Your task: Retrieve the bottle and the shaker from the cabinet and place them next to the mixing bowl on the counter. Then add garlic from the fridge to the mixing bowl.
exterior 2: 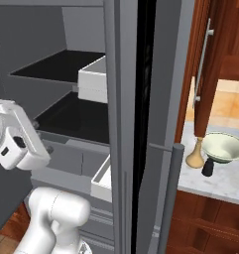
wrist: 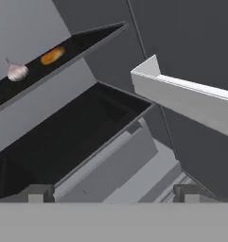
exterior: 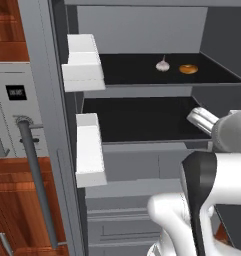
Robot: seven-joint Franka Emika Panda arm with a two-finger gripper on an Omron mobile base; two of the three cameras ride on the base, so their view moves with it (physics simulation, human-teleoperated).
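Nearest the hand camera, two grey tips of the pincer (wrist: 113, 194) set well apart, nothing between them, aimed into the open fridge (exterior: 142, 30). Beyond them, two black shelves: lower one bare, upper shelf (exterior: 142, 75) carrying one garlic bulb (exterior: 162, 65) and, just beside it, one orange round item (exterior: 188, 69). Garlic well apart from the pincer, up and left in the hand view. Two white door bins (exterior: 84, 62) on the open door. On the counter (exterior 2: 225, 183) to the right: one mixing bowl (exterior 2: 223, 147), one tan bottle (exterior 2: 195, 158) beside it, one dark shaker (exterior 2: 208, 167) just before it.
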